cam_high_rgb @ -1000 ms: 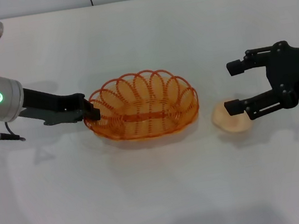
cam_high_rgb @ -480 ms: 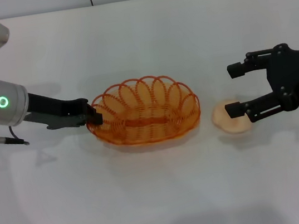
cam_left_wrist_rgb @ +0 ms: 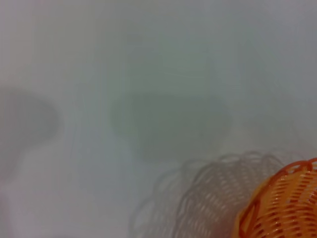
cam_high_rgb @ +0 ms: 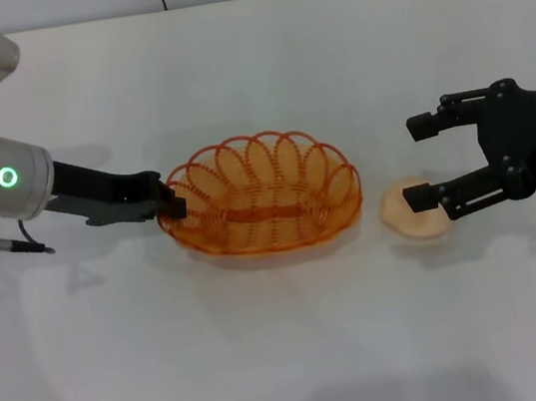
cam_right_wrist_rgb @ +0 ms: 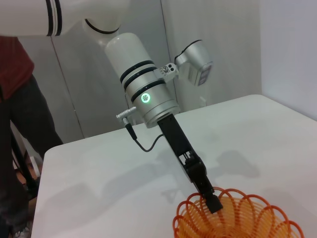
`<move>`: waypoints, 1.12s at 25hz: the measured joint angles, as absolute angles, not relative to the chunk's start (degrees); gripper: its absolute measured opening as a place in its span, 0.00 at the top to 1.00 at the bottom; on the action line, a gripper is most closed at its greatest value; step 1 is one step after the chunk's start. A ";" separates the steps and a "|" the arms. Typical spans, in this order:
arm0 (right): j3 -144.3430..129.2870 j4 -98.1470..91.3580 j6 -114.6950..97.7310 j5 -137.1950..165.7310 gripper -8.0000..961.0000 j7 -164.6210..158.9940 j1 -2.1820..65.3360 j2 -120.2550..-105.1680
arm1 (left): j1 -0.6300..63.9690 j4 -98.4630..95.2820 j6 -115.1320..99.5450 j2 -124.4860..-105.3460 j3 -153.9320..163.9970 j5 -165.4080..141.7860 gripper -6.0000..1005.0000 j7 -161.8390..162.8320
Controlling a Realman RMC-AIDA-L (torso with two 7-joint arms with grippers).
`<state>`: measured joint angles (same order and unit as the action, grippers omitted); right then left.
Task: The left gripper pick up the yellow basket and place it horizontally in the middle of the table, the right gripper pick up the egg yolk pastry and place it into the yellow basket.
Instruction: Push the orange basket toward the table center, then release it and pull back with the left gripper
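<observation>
Basket [cam_high_rgb: 259, 195], centre frame, long axis left-right, rim pinched in my closed left claw [cam_high_rgb: 170, 205]; pastry [cam_high_rgb: 414, 211] lower right, below my open right claw [cam_high_rgb: 421, 160].

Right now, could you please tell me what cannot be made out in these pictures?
- Head view: the black right gripper covers part of the cream egg yolk pastry.
- Right wrist view: the bottom edge cuts off the orange-yellow wire basket.
- Left wrist view: the black left gripper is unseen.
</observation>
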<state>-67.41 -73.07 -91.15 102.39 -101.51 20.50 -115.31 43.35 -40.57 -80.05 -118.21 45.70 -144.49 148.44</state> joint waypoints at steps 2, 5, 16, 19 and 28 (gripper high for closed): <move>-67.41 -73.13 -91.14 102.39 0.19 -101.51 20.51 -115.31 | 43.40 -40.53 -80.05 -118.21 45.71 -144.43 0.91 148.44; -67.42 -73.29 -91.14 102.39 0.19 -101.51 20.50 -115.31 | 43.42 -40.51 -80.03 -118.27 45.71 -144.23 0.91 148.45; -67.42 -73.50 -91.15 102.39 0.19 -101.52 20.46 -115.31 | 43.70 -39.65 -79.63 -118.78 45.70 -144.04 0.87 148.32; -67.48 -73.53 -91.20 102.39 0.19 -101.53 20.44 -115.31 | 43.70 -39.64 -79.63 -118.80 45.70 -144.05 0.86 148.27; -67.50 -73.27 -91.24 102.39 0.20 -101.52 20.66 -115.31 | 43.68 -39.63 -79.82 -118.79 45.78 -144.05 0.83 148.27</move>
<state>-67.50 -73.27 -91.24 102.39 -101.52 20.66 -115.31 43.68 -39.63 -79.82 -118.79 45.78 -144.05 148.27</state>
